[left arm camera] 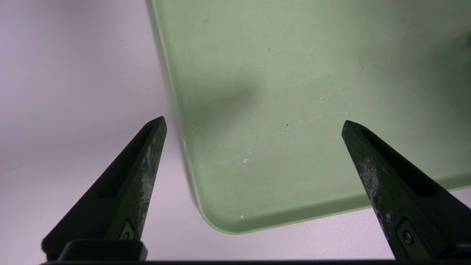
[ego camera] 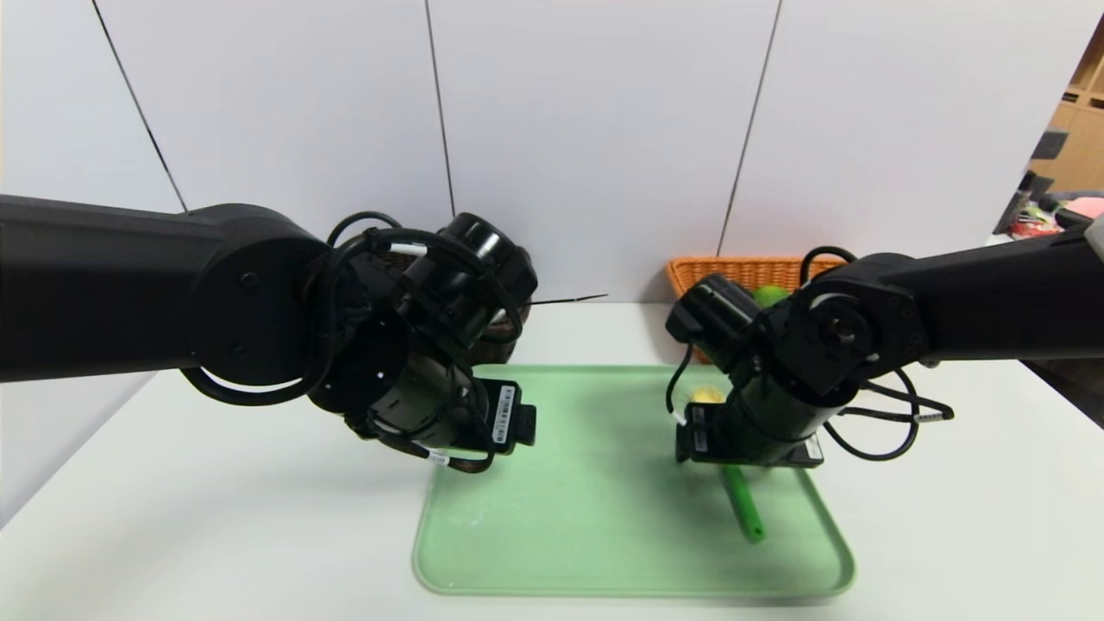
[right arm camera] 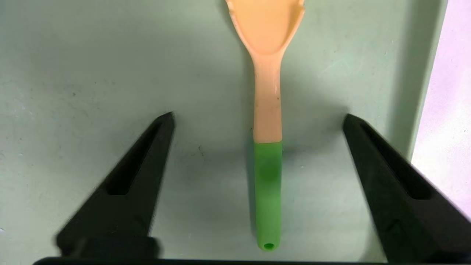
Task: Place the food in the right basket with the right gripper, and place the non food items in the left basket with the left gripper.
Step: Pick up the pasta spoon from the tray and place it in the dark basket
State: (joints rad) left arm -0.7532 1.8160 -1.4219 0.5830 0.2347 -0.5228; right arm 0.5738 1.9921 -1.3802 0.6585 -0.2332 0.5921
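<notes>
The yellow pasta spoon (right arm camera: 268,92) with its green handle (ego camera: 743,504) lies on the pale green tray (ego camera: 604,535). My right gripper (right arm camera: 259,117) hangs open over it, one jaw on each side of the handle, touching nothing. The green lime (ego camera: 770,295) rests inside the orange-tan right basket (ego camera: 733,272), behind the right arm. My left gripper (left arm camera: 254,125) is open and empty above a corner of the tray (left arm camera: 294,73). The dark brown left basket (ego camera: 504,332) is mostly hidden behind the left arm. No grey case or marker is in view.
The tray sits in the middle of a white table (ego camera: 216,517), with a white panelled wall (ego camera: 595,129) close behind both baskets. Both black arms reach in over the tray's far half. Shelving and clutter (ego camera: 1048,211) stand at the far right.
</notes>
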